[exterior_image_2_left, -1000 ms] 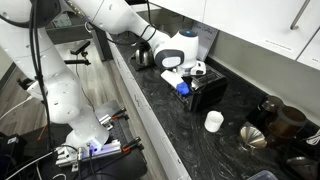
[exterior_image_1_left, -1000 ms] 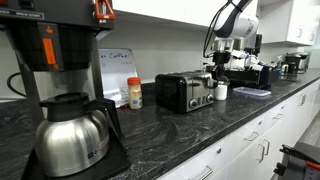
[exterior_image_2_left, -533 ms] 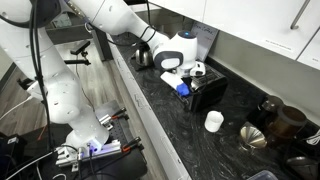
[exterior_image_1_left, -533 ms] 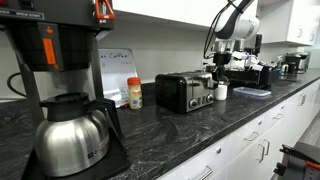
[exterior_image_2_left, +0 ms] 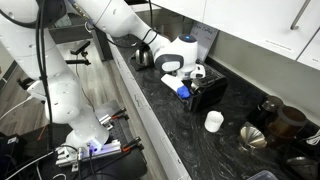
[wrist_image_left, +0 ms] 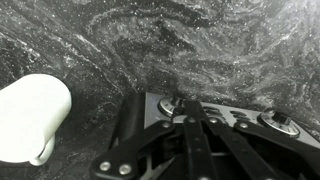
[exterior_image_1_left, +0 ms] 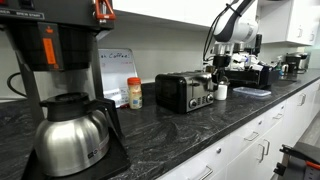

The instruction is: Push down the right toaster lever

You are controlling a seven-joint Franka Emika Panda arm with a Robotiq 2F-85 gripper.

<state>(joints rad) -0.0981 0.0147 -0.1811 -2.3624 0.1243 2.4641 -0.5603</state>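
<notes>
A black and silver toaster (exterior_image_1_left: 183, 92) stands on the dark marble counter and shows in both exterior views (exterior_image_2_left: 207, 90). My gripper (exterior_image_1_left: 221, 68) hangs at the toaster's control end, fingertips below its top. In the wrist view the gripper (wrist_image_left: 189, 112) has its fingers closed together, tips over the toaster's silver panel (wrist_image_left: 228, 117) between two round knobs (wrist_image_left: 171, 103). Nothing shows between the fingers. The linkage hides the levers, and I cannot tell whether the tips touch one.
A white mug (exterior_image_1_left: 221, 91) stands on the counter close to the toaster's control end (exterior_image_2_left: 213, 121) (wrist_image_left: 30, 115). A coffee maker with a steel carafe (exterior_image_1_left: 70, 135) and a spice jar (exterior_image_1_left: 134, 93) stand farther along. More appliances (exterior_image_2_left: 275, 118) crowd the far end.
The arm's upper part has shifted very slightly; the gripper stays shut at the toaster's control end. The toaster and mug have not moved.
</notes>
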